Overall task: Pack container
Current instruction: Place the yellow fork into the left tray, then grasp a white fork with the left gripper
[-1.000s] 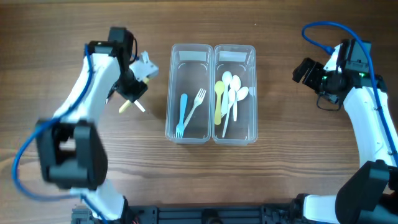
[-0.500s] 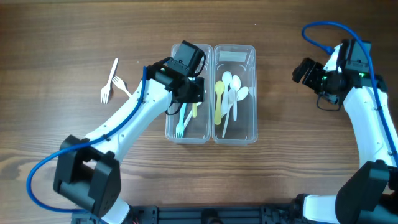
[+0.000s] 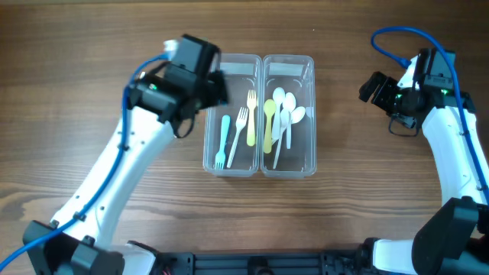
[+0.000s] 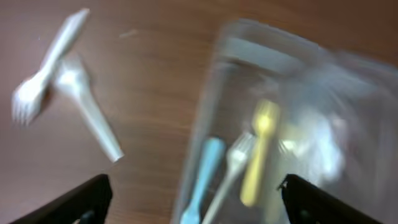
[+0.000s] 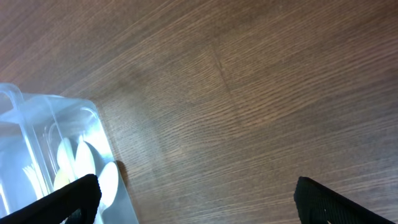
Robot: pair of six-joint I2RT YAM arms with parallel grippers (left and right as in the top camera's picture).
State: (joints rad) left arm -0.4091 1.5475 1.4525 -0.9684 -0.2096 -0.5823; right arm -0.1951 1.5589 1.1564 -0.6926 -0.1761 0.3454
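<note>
I see the whole table (image 3: pixel 76 46) straight down from overhead. My two wrist views look down from nearer; each shares the container (image 3: pixel 298 156) with it.

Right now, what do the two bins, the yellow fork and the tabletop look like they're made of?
Left bin and right bin: apparently clear, glossy rigid plastic; the wood shows through their walls. Yellow fork: probably moulded plastic, opaque, pastel and smooth. Tabletop: brown wood grain with a matte look; whether it is solid wood or laminate cannot be told.

The wooden table (image 3: pixel 344 214) carries two adjoining clear containers (image 3: pixel 244 164), with white forks (image 4: pixel 62 71) nearby.
</note>
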